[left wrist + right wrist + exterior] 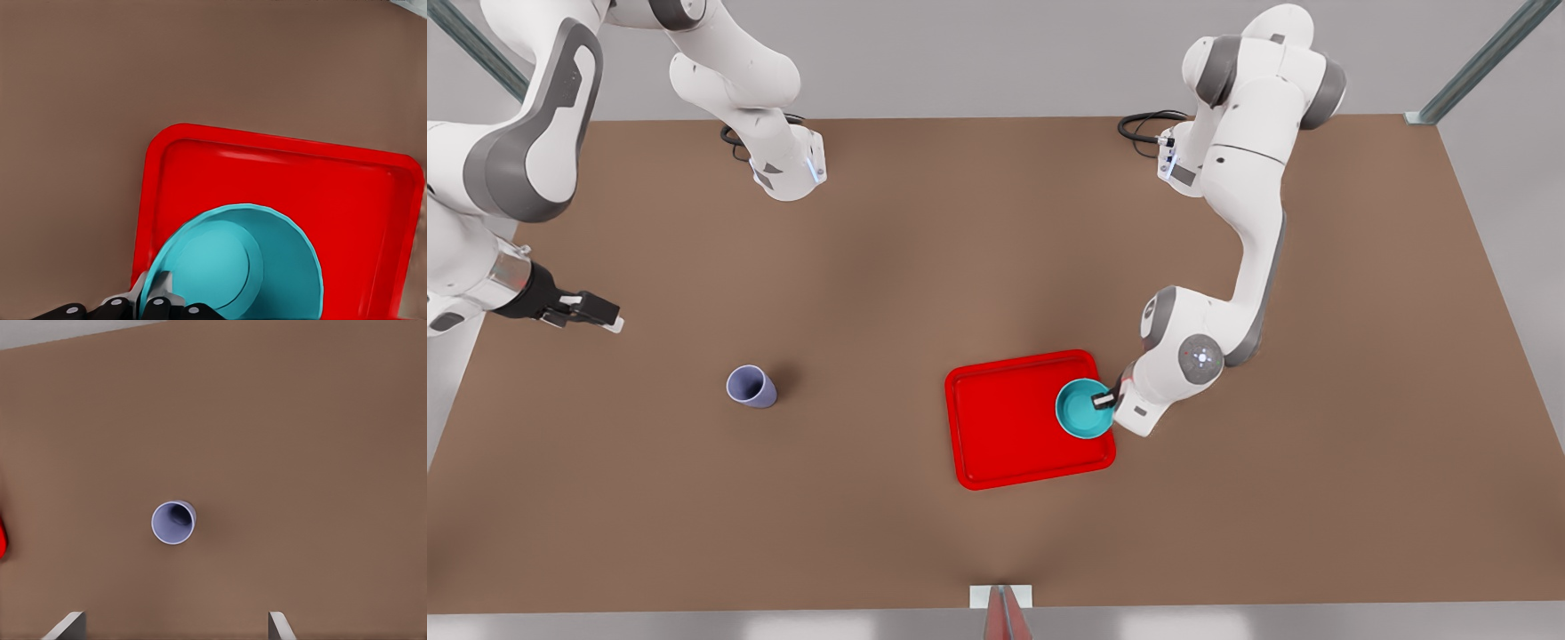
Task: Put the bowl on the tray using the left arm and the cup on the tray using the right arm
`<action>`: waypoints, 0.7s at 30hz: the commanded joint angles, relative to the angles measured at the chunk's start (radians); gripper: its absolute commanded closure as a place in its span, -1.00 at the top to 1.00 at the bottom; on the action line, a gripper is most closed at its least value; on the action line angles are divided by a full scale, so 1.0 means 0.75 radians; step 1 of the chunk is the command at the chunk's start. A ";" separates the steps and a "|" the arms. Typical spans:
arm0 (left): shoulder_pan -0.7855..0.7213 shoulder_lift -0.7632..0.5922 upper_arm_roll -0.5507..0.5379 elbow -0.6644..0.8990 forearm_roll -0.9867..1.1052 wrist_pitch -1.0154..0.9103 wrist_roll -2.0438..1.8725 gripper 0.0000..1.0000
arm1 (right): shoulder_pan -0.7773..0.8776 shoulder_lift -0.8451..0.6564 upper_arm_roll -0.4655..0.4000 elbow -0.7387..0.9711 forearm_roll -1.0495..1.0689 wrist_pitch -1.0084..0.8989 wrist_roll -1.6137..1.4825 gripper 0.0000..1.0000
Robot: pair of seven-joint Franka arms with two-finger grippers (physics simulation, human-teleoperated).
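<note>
Teal bowl (1083,411) pinched at rim by left gripper (1104,400), over red tray (1014,427) near edge. Smooth, rigid, likely light; rim pinch suits. Lavender cup (751,387) upright on table (960,222), well ahead of right gripper (605,316), fingers wide apart, empty. Best taken across tapered wall.

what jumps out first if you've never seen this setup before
The bright red tray near the middle of the brown table grabs the eye, with the teal bowl at its edge on the front view's right, its rim pinched by the left gripper. The lavender cup stands alone on the front view's left, the right gripper open above the table beyond it.
</note>
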 commanded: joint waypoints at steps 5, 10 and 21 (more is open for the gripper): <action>-0.022 0.081 -0.022 0.000 -0.035 0.087 0.016 -0.57 | 0.002 0.008 0.000 -0.010 -0.002 0.004 0.004 1.00; -0.020 0.115 -0.022 0.000 -0.002 0.089 0.041 0.99 | -0.037 0.037 0.004 -0.027 0.000 0.016 -0.018 1.00; 0.041 -0.406 0.315 0.334 0.364 -1.122 0.720 1.00 | -0.131 0.200 0.169 -0.609 -0.039 0.556 -0.020 1.00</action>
